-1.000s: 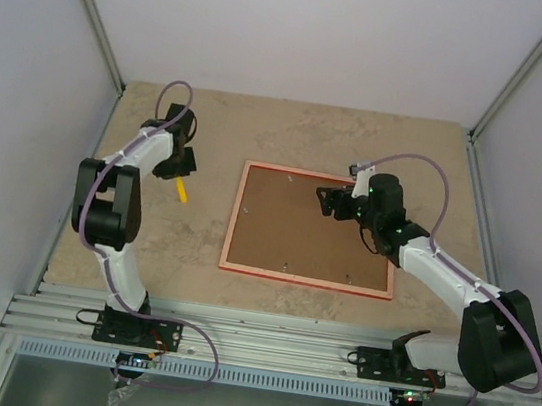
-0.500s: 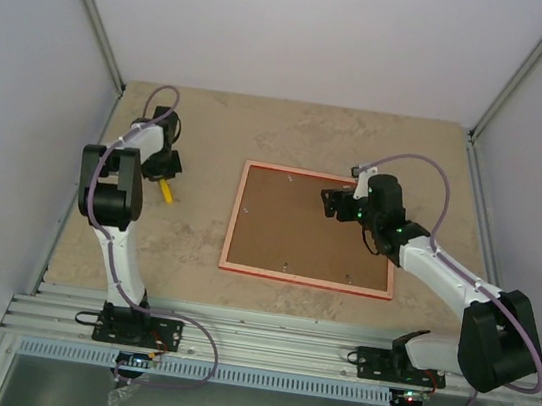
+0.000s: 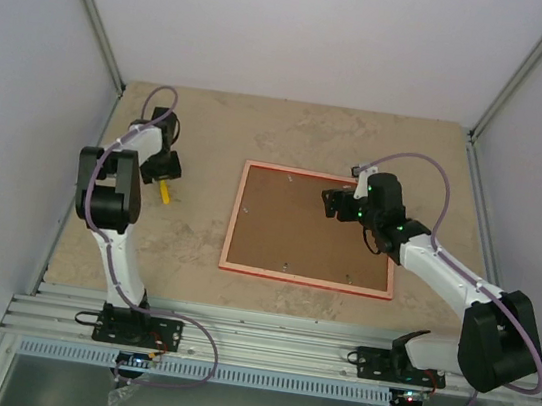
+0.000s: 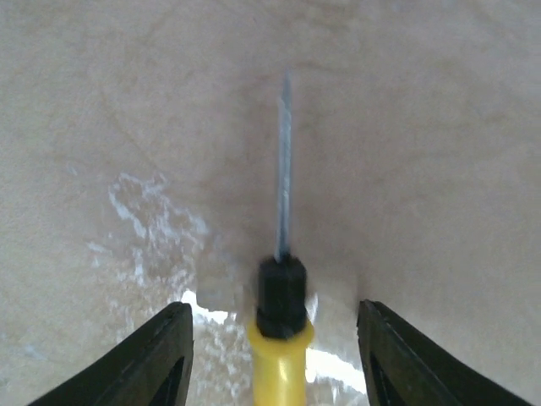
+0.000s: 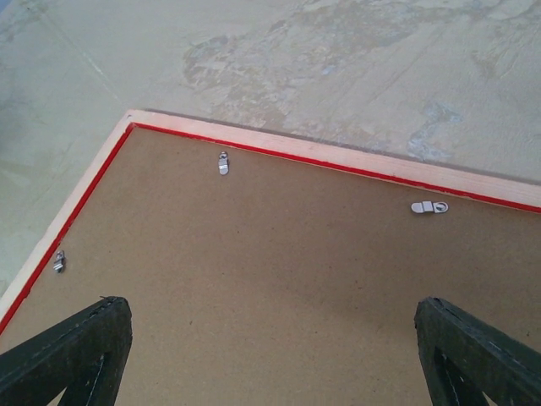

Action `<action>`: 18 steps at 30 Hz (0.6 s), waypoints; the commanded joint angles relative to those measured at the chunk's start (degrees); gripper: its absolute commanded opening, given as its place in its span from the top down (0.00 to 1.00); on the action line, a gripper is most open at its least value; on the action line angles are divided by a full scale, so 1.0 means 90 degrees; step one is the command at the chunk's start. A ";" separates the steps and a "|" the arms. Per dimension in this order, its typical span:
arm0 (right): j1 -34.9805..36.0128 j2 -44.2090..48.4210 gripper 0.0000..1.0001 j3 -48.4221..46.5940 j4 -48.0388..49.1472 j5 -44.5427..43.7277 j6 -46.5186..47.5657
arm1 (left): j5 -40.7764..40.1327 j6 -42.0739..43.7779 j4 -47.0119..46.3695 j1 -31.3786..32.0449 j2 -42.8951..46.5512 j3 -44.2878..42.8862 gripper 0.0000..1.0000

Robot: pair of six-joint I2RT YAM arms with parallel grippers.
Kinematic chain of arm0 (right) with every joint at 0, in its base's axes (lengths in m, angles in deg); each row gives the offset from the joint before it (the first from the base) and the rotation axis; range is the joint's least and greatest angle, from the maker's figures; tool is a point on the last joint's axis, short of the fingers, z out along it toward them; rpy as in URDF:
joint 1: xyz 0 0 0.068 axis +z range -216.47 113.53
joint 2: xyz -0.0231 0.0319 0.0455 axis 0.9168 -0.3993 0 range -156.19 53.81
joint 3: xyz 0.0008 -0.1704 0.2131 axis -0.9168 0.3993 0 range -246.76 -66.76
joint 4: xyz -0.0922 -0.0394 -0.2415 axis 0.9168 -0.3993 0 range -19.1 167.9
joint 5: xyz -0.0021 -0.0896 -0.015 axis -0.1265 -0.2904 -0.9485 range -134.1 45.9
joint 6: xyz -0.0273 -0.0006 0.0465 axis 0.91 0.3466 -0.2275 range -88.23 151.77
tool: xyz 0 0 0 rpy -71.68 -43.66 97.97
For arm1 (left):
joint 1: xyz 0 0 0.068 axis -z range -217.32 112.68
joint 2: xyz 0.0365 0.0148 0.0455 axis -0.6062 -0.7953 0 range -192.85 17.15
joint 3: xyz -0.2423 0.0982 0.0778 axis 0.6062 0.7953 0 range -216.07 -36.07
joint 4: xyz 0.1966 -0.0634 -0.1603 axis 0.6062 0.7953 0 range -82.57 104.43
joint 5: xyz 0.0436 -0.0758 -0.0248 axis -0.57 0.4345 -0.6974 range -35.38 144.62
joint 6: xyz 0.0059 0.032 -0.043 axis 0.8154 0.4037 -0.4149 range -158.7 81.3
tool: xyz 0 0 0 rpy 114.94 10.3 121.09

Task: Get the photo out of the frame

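frame [image 3: 302, 281] laid face down, right gripper [image 5: 270, 311] spread above its backing board [image 5: 279, 254], left gripper [image 4: 275, 309] parted around screwdriver [image 4: 283, 283] left of frame

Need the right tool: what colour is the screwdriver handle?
Yellow handle, black collar; clearest from the left wrist.

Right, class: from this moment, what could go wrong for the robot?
1. The screwdriver lies loose between the open left fingers; closing off-centre could roll its handle away.
2. Metal clips sit on the backing board inside the frame; if the open right fingers pull at the board first, it might bend or drag the frame along.
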 commanded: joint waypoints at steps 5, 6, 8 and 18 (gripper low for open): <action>-0.0037 0.0083 0.08 -0.0240 -0.0540 -0.0019 -0.0053 | 0.0865 -0.0269 -0.0236 0.0170 0.1598 0.0842 0.35; -0.0039 0.0088 0.07 -0.0236 -0.0570 0.0010 -0.0074 | 0.0892 -0.0281 -0.0255 0.0263 0.1785 0.0959 0.33; -0.0037 0.0099 0.04 -0.0216 -0.0624 0.0087 -0.0096 | 0.0964 -0.0311 -0.0268 0.0617 0.2125 0.1194 0.31; 0.0119 0.0122 0.02 -0.0079 -0.0881 0.0212 -0.0199 | 0.1512 -0.0687 -0.0439 0.2273 0.3004 0.2289 0.26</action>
